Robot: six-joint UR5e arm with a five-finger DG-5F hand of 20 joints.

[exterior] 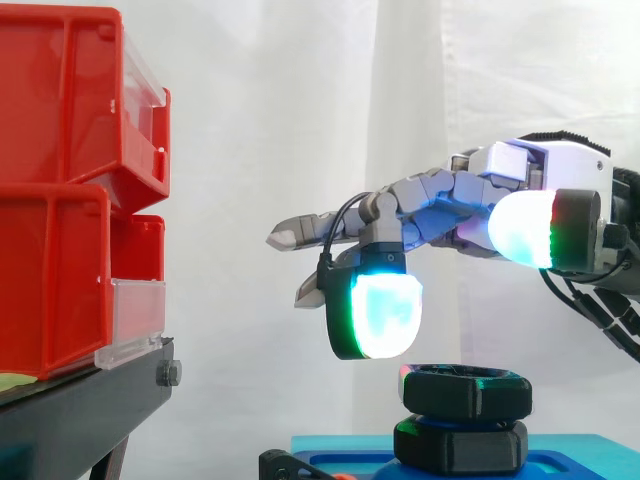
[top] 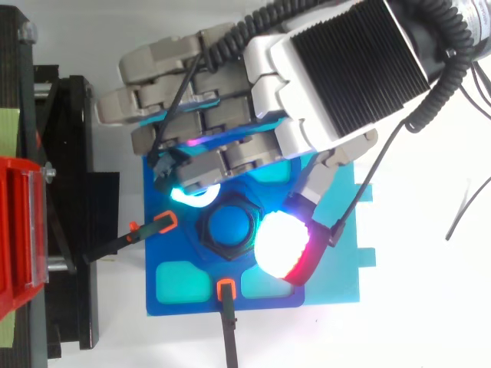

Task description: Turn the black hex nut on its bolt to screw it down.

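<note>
the nut (exterior: pixel 465 390) sits level on its bolt (top: pixel 228 225), whose blue top shows through the nut's hole from above. in the side view it rides just over a second black hex piece (exterior: pixel 460 447), so it probably has only a little thread left to run down. both stand near the middle of a blue plate (top: pixel 330 284), which two orange-tipped clamps hold at the nut's 9 o'clock (top: pixel 165 222) and 6 o'clock (top: pixel 225 290), likely so the plate cannot spin while the nut is turned. the hand (top: pixel 337 69) hangs over the nut with nothing in its hold. one finger is bent down, and its cyan pad (exterior: pixel 385 315) lies at the nut's 10 o'clock from above. the white thumb pad (top: pixel 280 244) lies at 4 o'clock. the two straddle opposite sides, which looks like a set-up for pinching the flats, yet the side view shows both pads above the nut and apart from it. the other fingers stretch out flat towards 9 o'clock, probably to keep clear. far out at 9 o'clock, red bins (exterior: pixel 60 280) rest on a black stand (exterior: pixel 90 400), well apart from the work.
</note>
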